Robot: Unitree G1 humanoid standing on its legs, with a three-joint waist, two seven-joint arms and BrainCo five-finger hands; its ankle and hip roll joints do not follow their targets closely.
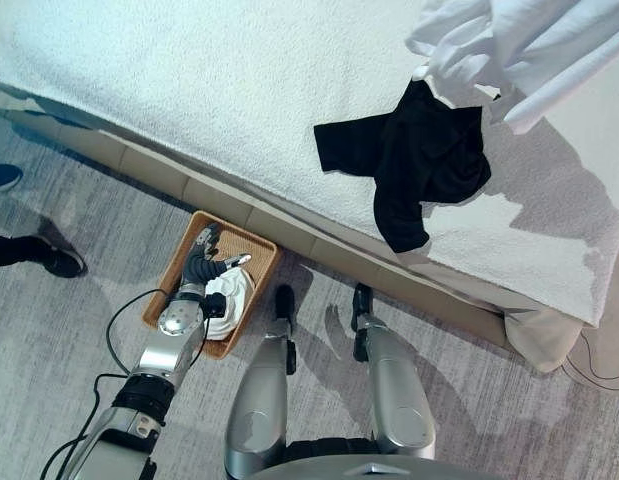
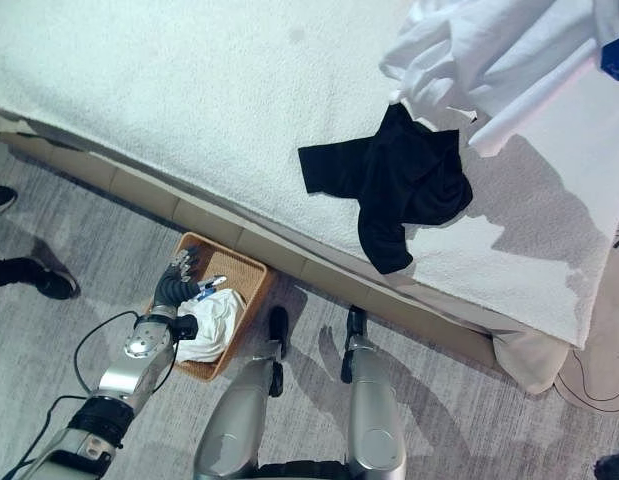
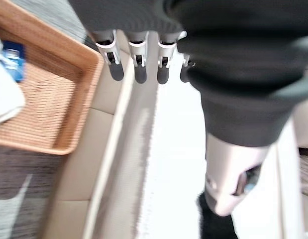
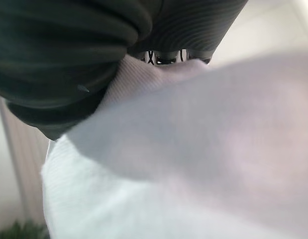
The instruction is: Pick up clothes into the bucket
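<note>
A woven basket [image 1: 257, 256] stands on the floor against the bed's side, with a white garment [image 1: 232, 297] lying in it. My left hand [image 1: 203, 262] hovers over the basket, fingers straight and holding nothing; its fingers [image 3: 136, 64] also point past the basket's rim [image 3: 89, 84]. A black T-shirt [image 1: 419, 160] lies spread on the bed. Beyond it, a white garment [image 1: 519, 45] hangs lifted above the bed and casts a shadow. White cloth [image 4: 193, 149] drapes from my right hand [image 4: 193, 22] and covers most of its fingers.
The bed [image 1: 189, 90] has a white textured cover and a beige padded side [image 1: 179, 180]. A person's dark shoes [image 1: 51, 260] stand on the grey carpet at the left. Open carpet lies left of and in front of the basket.
</note>
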